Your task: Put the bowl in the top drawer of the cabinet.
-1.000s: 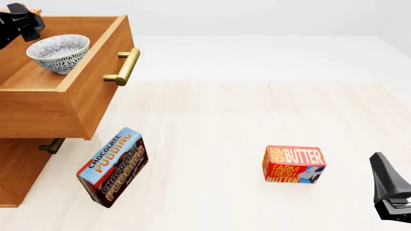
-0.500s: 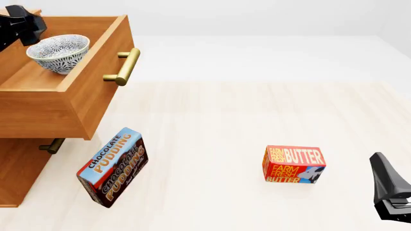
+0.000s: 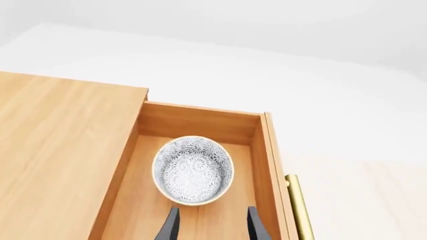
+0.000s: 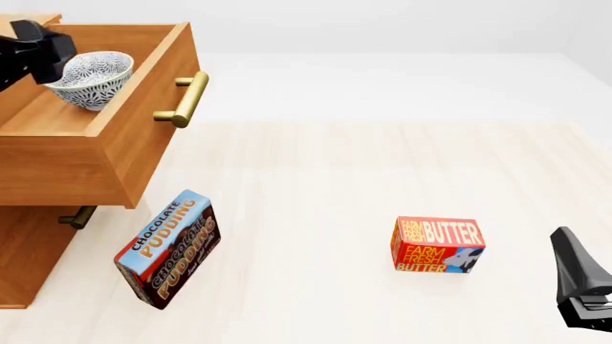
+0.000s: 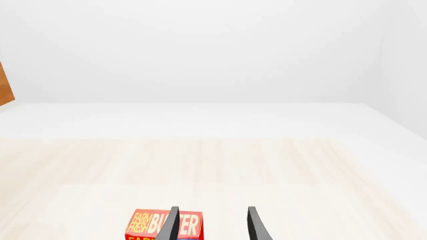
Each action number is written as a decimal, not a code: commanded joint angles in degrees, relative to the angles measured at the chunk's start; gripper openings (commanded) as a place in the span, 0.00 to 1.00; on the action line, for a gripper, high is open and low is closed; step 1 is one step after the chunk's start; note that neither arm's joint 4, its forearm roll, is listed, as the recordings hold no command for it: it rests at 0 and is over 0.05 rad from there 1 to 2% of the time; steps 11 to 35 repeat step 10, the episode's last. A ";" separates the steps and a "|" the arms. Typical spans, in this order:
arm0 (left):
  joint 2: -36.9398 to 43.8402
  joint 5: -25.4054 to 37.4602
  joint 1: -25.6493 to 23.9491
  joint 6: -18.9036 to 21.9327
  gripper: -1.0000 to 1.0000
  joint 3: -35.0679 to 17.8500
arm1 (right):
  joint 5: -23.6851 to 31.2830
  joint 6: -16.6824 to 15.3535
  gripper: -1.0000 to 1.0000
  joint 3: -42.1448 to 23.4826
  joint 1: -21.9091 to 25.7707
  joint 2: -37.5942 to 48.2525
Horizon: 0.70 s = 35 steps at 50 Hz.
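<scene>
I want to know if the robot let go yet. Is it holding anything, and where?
Nothing is held. The left gripper is open above the bowl, which sits free in the top drawer. The right gripper is open and empty too.

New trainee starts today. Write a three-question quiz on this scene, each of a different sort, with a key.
1. True or false: the bowl lies inside the top drawer.
2. Which box stands nearer the cabinet? A) the butter box B) the pudding box
3. Fill in: in its wrist view, the left gripper has open fingers and holds ____.

Key: 1 true. 2 B. 3 nothing; the bowl sits beyond its fingertips, not between them.
</scene>
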 commanded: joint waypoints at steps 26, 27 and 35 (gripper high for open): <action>-8.59 3.36 -2.72 0.80 1.00 2.45 | 0.01 -0.01 1.00 0.03 0.00 -0.05; -8.59 3.36 -2.72 0.80 1.00 2.45 | 0.01 -0.01 1.00 0.03 0.00 -0.05; -8.59 3.36 -2.72 0.80 1.00 2.45 | 0.01 -0.01 1.00 0.03 0.00 -0.05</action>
